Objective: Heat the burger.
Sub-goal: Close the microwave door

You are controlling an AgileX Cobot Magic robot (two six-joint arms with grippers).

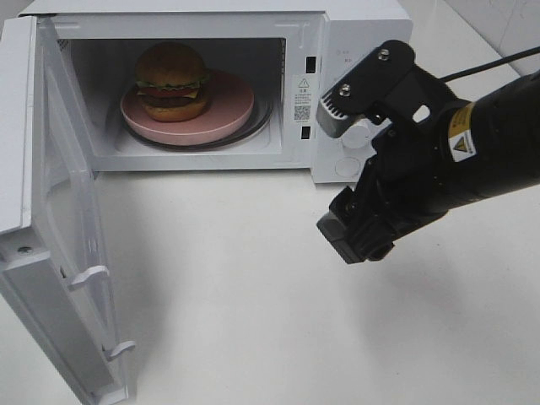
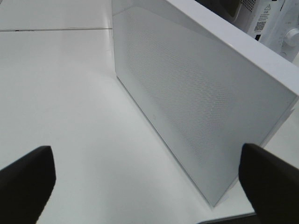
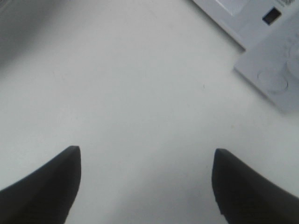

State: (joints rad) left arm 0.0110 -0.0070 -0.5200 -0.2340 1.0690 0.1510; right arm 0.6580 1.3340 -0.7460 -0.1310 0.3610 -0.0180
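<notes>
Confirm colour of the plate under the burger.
Plain pink. The plate sits under the burger in the microwave. Best seen in the exterior high view.

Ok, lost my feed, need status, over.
Left gripper open, right gripper open, both empty. Burger on pink plate inside microwave. Door wide open, not yet shut.

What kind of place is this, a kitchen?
Likely a robot test bench staged as a kitchen: a white microwave with a burger on a pink plate inside, a plain white table, and a black robot arm.
</notes>
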